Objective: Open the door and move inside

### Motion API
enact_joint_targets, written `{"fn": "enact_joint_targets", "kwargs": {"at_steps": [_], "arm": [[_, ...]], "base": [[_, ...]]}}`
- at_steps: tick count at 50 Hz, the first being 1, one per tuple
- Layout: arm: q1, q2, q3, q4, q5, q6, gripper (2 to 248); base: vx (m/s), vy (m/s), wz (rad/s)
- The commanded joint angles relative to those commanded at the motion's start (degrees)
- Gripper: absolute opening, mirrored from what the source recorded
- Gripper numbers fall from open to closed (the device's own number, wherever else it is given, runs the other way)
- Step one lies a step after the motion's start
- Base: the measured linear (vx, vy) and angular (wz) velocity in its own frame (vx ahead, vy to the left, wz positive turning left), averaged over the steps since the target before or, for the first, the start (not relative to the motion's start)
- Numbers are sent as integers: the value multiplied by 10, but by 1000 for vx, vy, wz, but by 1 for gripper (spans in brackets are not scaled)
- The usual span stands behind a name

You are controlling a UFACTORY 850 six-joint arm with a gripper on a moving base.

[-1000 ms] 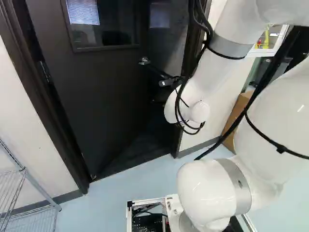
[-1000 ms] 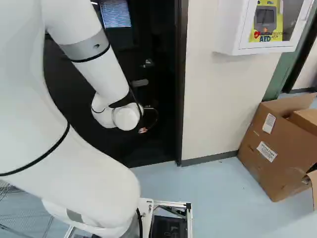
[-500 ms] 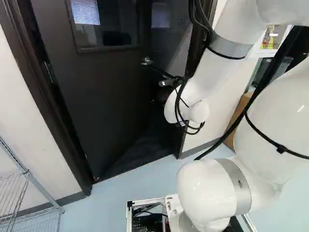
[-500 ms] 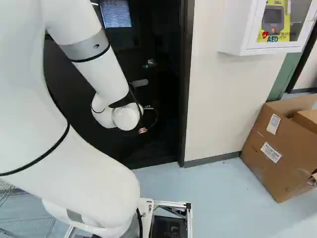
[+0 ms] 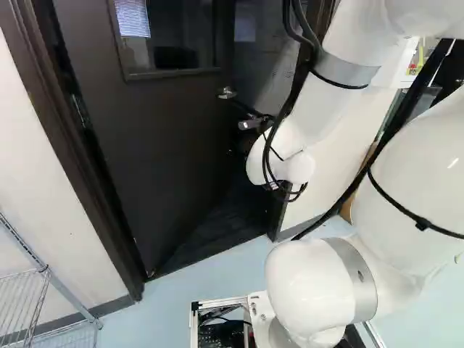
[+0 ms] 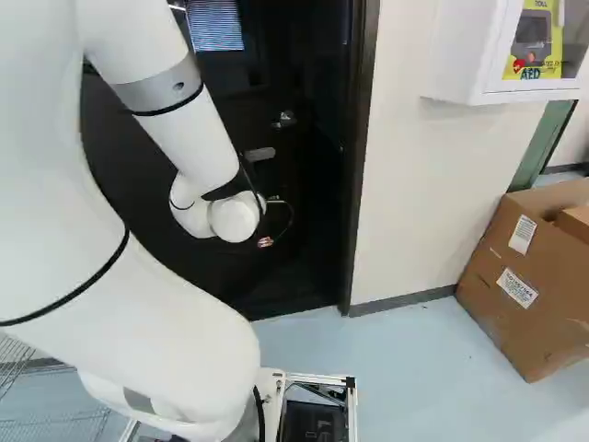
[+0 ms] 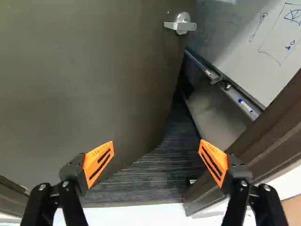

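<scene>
Where you view the door (image 5: 167,145) from the left base view, it stands ajar, swung away from you, its lever handle (image 7: 181,23) near the free edge. Your gripper (image 5: 241,143) is at the doorway; in the wrist view its two fingers are spread wide, orange pads (image 7: 99,162) facing each other, with nothing pinched between them. Ahead of those fingers you have the door's dark face and, beside it, the opening, through which dark ribbed flooring (image 7: 155,174) and a whiteboard (image 7: 235,40) are visible. One finger overlaps the door frame (image 7: 263,136) in that view; whether the two touch, you cannot tell. The handle lies ahead of the gripper, well apart from the fingertips.

In the right base view, you find a white wall cabinet (image 6: 460,55) mounted on the wall (image 6: 423,184) beyond the frame, and a cardboard box (image 6: 515,313) on the pale floor (image 6: 405,378) below. At the left of the left base view, you have a wire shelf (image 5: 51,279) near the wall beside the doorway.
</scene>
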Motion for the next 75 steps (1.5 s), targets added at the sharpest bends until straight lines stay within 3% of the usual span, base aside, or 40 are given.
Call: {"fn": "enact_joint_targets", "kwargs": {"at_steps": [27,75], "arm": [[0,0,0,0,0,0,247],[0,0,0,0,0,0,247]], "base": [[96,66,-186],[128,89,-25]]}}
